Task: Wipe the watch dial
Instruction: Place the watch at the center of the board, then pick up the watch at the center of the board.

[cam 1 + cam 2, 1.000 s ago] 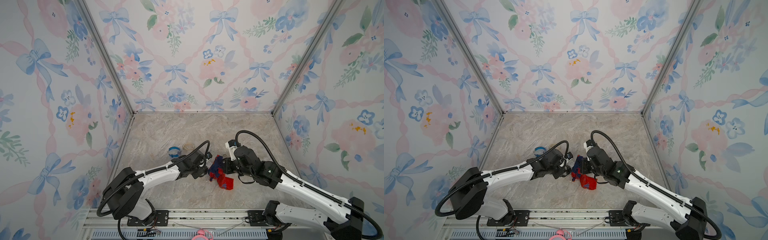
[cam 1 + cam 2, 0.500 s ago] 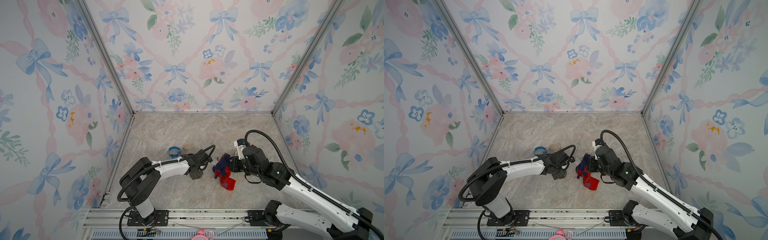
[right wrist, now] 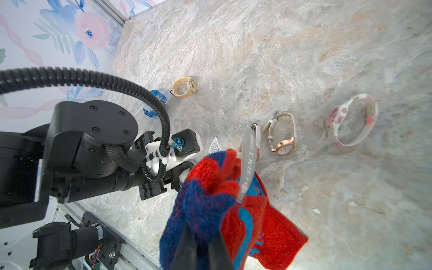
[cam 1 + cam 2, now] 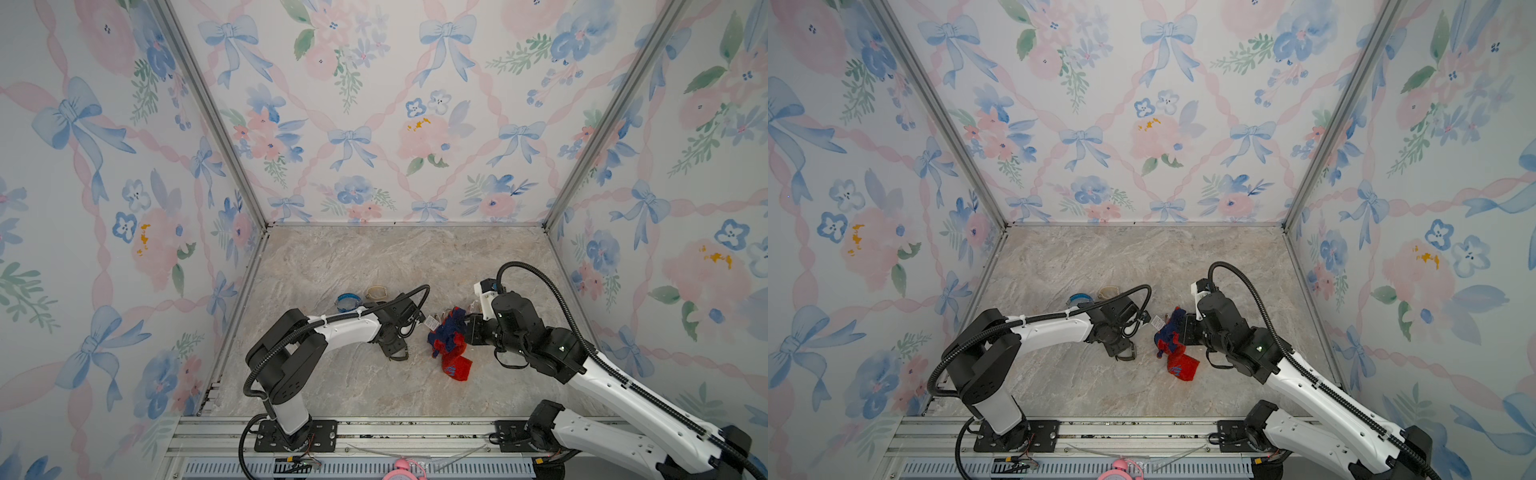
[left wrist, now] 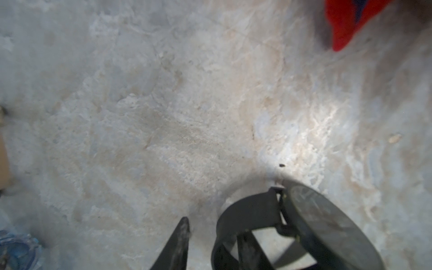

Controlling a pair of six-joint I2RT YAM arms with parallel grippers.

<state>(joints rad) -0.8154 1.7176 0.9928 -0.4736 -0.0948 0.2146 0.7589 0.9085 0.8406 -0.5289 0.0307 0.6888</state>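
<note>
Front rail [image 4: 415,428] nearest, open marble strip behind it; left gripper [image 5: 212,230] jaws partly apart at strap of black watch [image 5: 327,224]; watch sat on floor between both arms, near red-blue towel [image 4: 451,353], dial dark and dull; right gripper [image 3: 202,233] clamped on towel; beige watch [image 4: 376,293] beyond; far floor [image 4: 415,257] open up to back wall [image 4: 374,124].

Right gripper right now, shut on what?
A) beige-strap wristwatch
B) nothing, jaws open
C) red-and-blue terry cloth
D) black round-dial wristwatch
C: in the right wrist view, the right gripper has its jaws closed into the bunched red-and-blue terry cloth, with no watch between them.
</note>
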